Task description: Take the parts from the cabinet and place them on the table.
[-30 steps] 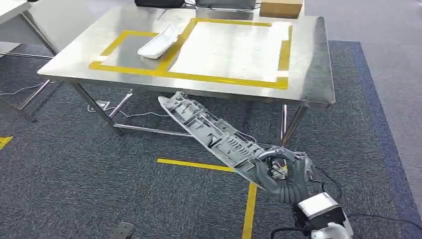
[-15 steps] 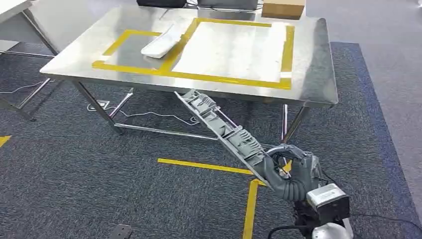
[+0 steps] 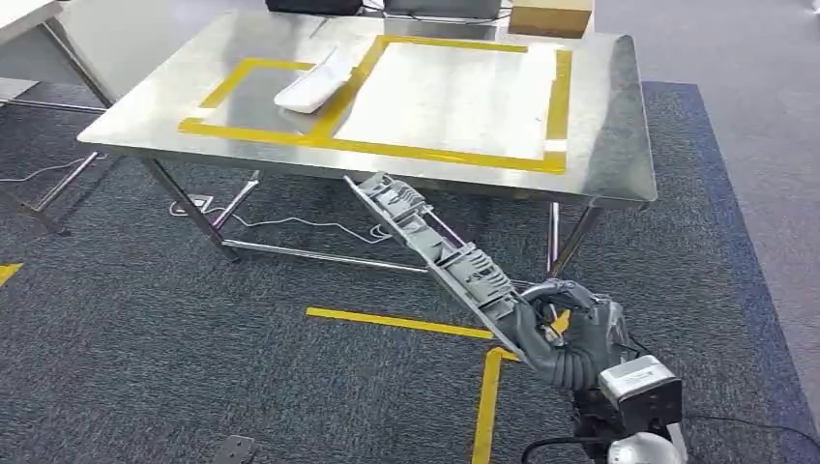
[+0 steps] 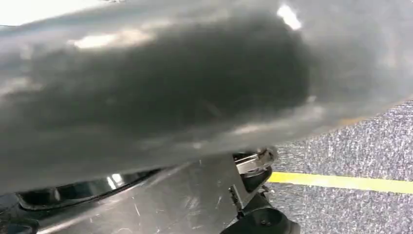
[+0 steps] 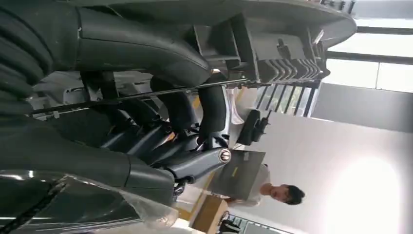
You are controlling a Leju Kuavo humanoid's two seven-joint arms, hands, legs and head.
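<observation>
At the lower right of the head view, the right hand grips one end of a long grey plastic part, its thumb and fingers wrapped round the ribbed underside; the right wrist view shows the dark fingers hooked in among the moulded ribs and clips of that part. The left wrist view is blurred and too close to read, so whether the left hand is spread or closed I cannot tell. From the grip the part runs up and to the left across the middle of the frame, its free end hanging just below the near edge of the steel table, over the carpet and not yet above the tabletop. It looks like a thin, stiff trim panel, light for its length but long enough to lever hard against a hold at one end, so it will probably sag or twist in the hand if swung quickly; a hold nearer the middle, on the ribbed back and not the smooth face, would likely steady it. The clips and thin ribs seem the most breakable bits. Further up, in the upper left of the frame, a white part already lies on the table inside the smaller yellow tape rectangle, beside the larger taped rectangle. A cardboard box sits at the table's far edge.
</observation>
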